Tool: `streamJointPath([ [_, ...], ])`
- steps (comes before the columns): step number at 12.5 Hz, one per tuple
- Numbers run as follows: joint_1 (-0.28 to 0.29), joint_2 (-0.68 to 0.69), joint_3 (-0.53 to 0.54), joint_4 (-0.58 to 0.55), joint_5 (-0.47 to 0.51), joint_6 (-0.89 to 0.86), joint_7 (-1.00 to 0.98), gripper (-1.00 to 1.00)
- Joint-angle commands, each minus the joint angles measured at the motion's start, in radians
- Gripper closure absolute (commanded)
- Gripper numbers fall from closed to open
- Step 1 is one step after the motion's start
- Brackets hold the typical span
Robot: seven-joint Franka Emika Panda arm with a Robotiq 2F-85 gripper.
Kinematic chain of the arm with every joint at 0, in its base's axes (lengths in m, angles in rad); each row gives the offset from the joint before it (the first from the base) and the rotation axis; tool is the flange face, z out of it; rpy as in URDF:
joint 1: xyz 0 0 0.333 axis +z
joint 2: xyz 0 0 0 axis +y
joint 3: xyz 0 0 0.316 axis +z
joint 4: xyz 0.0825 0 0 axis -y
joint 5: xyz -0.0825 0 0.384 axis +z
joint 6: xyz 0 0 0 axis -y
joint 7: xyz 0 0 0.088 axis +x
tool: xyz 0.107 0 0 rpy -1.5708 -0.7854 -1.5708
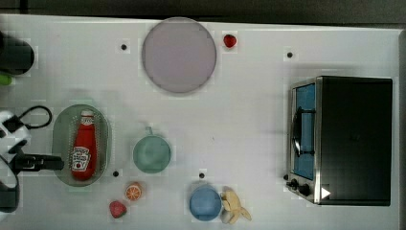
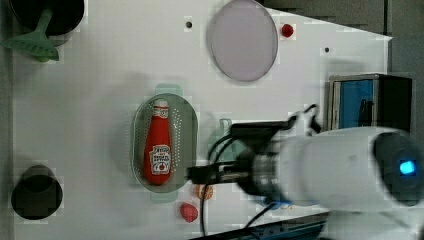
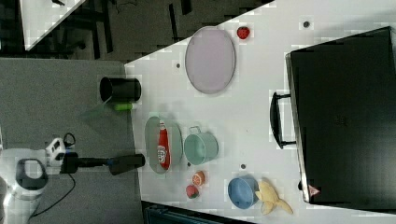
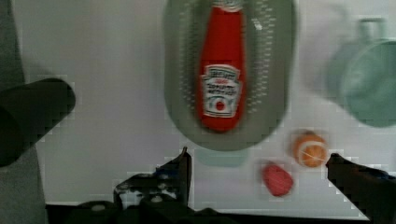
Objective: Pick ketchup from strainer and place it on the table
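Ketchup [image 4: 221, 70]: red squeeze bottle, white cap, white label near base, lying flat inside pale green strainer [image 4: 275, 79]. Claw [image 4: 259, 170] spread wide, empty, just short of strainer's end.

Arm [image 2: 340, 165]: white, rounded glossy shell w/ a dark round end cap that carries a small lit blue square. Wrist section is a silver-grey metal ring, then black hardware. Black cables [image 2: 212, 150] loop from the wrist; in the top view one forms a loop beside white housing. Gripper [image 4: 257, 168]: black, matte, two dark fingers [image 4: 182, 170] w/ angular tips and bluish glints; small screws in the black body behind them.
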Motion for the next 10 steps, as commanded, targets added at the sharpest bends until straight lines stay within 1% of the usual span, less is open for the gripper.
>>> streamJointPath([
  [1,0.010,0.030,-0.014,-0.103,-0.035,0.147,0.147,-1.00],
  [3,0.018,0.063,-0.015,-0.191,-0.097,0.288,0.149,-1.00],
  [6,0.019,0.132,-0.018,-0.293,-0.141,0.508,0.173,-1.00],
  [8,0.019,0.189,-0.024,-0.323,-0.165,0.613,0.200,-1.00],
  [10,0.021,0.247,-0.033,-0.330,-0.186,0.651,0.223,-1.00],
])
